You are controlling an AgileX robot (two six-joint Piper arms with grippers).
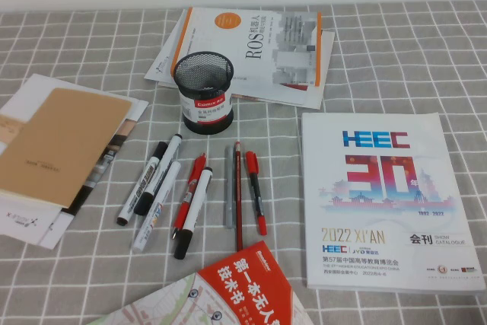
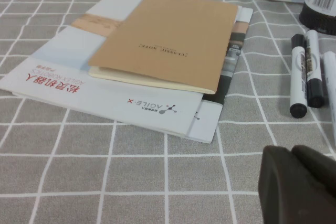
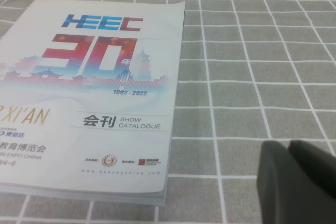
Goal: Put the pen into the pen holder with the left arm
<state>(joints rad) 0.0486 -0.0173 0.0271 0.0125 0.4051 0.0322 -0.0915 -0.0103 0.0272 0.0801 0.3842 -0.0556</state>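
Neither arm shows from above; each wrist view's edge cuts its pincer, left (image 2: 304, 182) and right (image 3: 299, 177).

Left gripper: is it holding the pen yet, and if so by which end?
Nothing is held. The left gripper is shut and empty, over bare cloth near the notebook. The pen lies on the table. The right gripper is shut, empty too.

Left tool (image 2: 296, 184) and right tool (image 3: 296, 179) low, fingers together.

Grey tablecloth (image 1: 396, 51) had white grid lines. Pen holder (image 1: 202, 93) was black mesh with red-white label. Notebook (image 1: 61, 142) tan. Catalogue (image 1: 380, 203) white, blue-red print. Pen (image 1: 141, 190) white, black cap. Left gripper (image 2: 299, 184) and right gripper (image 3: 299, 182) dark.
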